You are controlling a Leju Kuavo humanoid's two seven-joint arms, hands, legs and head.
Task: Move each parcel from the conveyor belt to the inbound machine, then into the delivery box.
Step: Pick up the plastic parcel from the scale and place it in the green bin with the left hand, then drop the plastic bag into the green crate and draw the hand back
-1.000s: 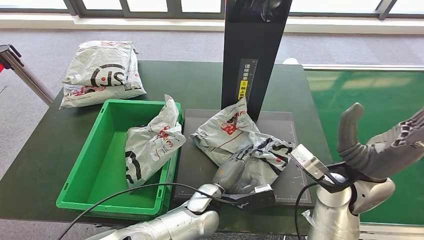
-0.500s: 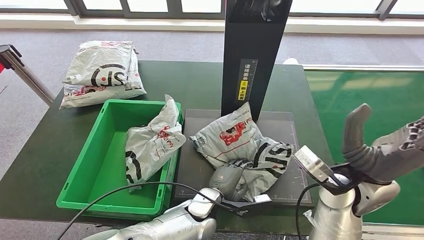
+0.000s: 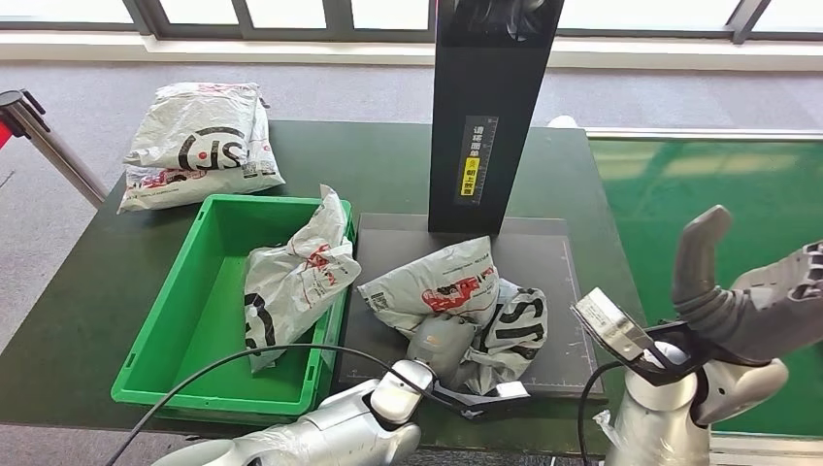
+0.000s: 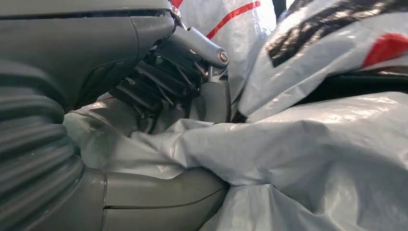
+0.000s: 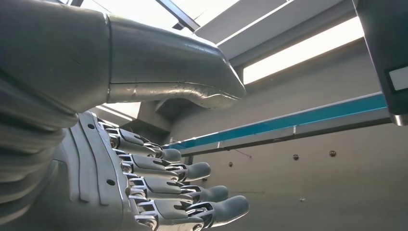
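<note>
A crumpled grey parcel [image 3: 442, 286] with red and black print lies on the black platform [image 3: 543, 248] of the inbound machine, in front of its black column [image 3: 490, 107]. My left hand [image 3: 442, 342] grips the parcel's near side. In the left wrist view its dark fingers [image 4: 163, 82] curl into the parcel's folds [image 4: 298, 149], with the thumb under the plastic. My right hand [image 3: 747, 301] is raised at the right, over the green conveyor belt [image 3: 718, 194]. That hand [image 5: 144, 144] is empty, its fingers spread. The green delivery box [image 3: 199, 330] holds another grey parcel [image 3: 291, 282].
Two more grey parcels lie stacked on the dark table's far left corner. A black cable runs along my left arm past the box's near rim. A barrier post [image 3: 39, 131] stands off the table's left side.
My left hand has drawn the parcel away from the black column toward the platform's near edge and slightly left. My right hand has stayed at about the same height, still empty.
</note>
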